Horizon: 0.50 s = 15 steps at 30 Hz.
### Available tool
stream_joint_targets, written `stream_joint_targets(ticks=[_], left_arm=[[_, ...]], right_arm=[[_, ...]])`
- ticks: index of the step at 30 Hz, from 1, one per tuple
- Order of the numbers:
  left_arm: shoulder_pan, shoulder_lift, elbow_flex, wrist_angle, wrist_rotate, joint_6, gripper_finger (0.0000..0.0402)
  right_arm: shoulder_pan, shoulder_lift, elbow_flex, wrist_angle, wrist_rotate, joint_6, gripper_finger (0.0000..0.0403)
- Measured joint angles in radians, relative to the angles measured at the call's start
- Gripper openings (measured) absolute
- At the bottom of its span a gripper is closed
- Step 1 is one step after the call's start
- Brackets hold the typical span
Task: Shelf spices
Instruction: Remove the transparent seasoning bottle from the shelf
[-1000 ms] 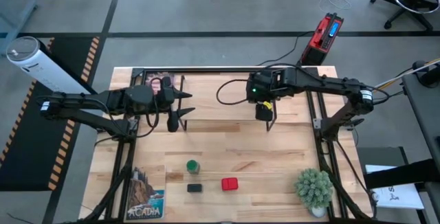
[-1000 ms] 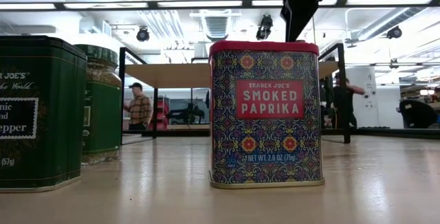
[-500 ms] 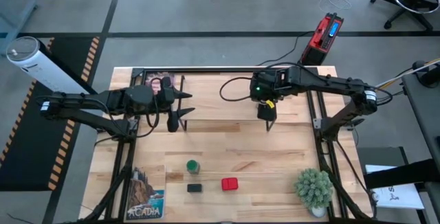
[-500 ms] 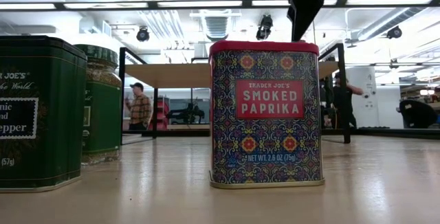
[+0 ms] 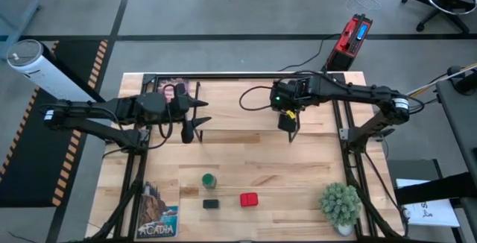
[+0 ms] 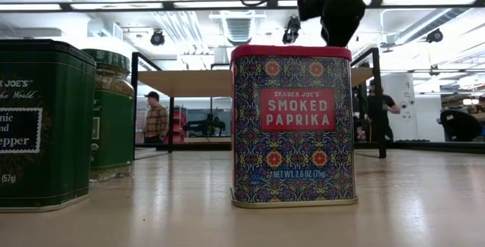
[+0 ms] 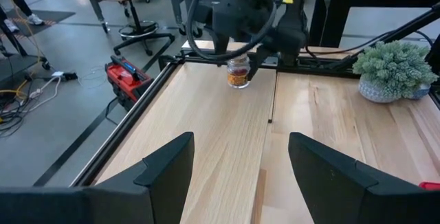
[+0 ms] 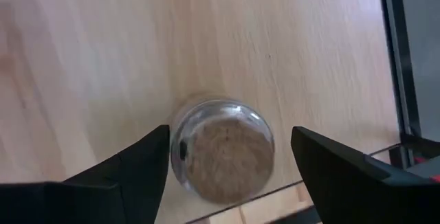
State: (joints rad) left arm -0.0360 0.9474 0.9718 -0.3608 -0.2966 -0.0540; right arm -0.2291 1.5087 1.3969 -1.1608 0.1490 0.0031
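Jaws spread — right gripper (image 8: 223, 176) over tiny jar (image 8: 221, 148) (shelf (image 8: 89, 59) edge near)

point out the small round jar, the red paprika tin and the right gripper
small round jar (image 8: 221, 150): right wrist view, on its brown contents.
red paprika tin (image 6: 293, 124): low view, on the front label.
right gripper (image 8: 230, 165): right wrist view, midway between its open fingertips.

A small jar (image 8: 221, 148) stood on the shelf (image 5: 238, 105); three spices (image 5: 210, 180) sat in front, between book (image 5: 158, 212) and plant (image 5: 341, 203).
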Motion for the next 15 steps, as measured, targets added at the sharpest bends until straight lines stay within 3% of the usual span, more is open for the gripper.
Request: stream_joint_targets(ticks=[8, 15], left_arm=[[0.0, 0.0, 0.0, -0.001, 0.0, 0.0, 0.0226], [0.0, 0.0, 0.0, 0.0, 0.0, 0.0, 0.0226]], right_arm=[[-0.007, -0.002, -0.042, 0.05, -0.011, -0.021, 0.0269], [-0.011, -0.004, -0.069, 0.061, -0.023, -0.021, 0.0233]])
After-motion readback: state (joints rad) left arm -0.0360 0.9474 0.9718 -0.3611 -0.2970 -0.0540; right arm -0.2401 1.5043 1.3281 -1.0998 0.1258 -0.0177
